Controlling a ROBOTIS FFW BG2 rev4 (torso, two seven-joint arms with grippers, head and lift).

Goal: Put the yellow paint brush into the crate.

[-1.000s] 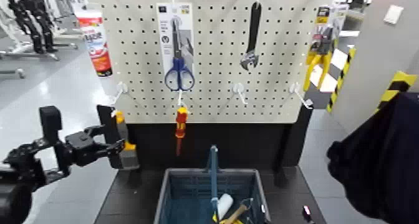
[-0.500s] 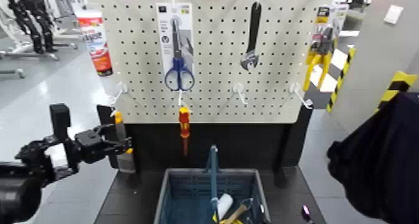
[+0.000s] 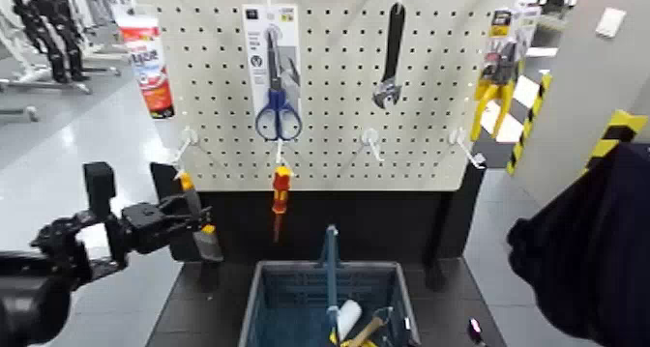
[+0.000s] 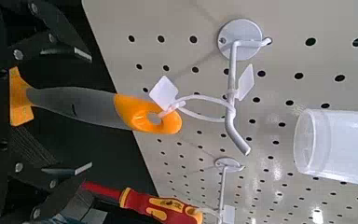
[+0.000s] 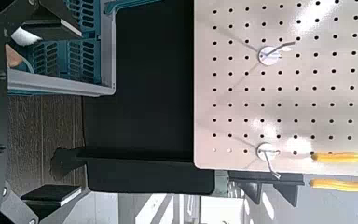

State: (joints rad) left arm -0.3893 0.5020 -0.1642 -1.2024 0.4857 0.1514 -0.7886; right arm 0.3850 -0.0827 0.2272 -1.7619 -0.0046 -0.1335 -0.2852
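The yellow paint brush (image 3: 196, 218) hangs at the pegboard's lower left, tilted with its bristles swung toward the crate. In the left wrist view its grey and orange handle (image 4: 84, 105) hangs by a white loop from a hook (image 4: 235, 58). My left gripper (image 3: 182, 216) is at the handle, open, with one finger (image 4: 48, 45) on each side and a small gap showing. The blue-grey crate (image 3: 259, 291) stands low in the middle, also in the right wrist view (image 5: 65, 58). My right gripper (image 5: 37, 103) waits open, off to the right of the board.
On the pegboard (image 3: 329, 129) hang packaged scissors (image 3: 275, 75), a black wrench (image 3: 391, 61), yellow-handled pliers (image 3: 495, 85), a red-and-yellow screwdriver (image 3: 280, 194) and a sealant tube (image 3: 147, 61). Several tools lie inside the crate. The right arm's dark bulk (image 3: 590, 245) fills the right side.
The left gripper's jaws have narrowed around the brush handle. The brush's lower end has swung to the right, so it hangs tilted instead of straight down.
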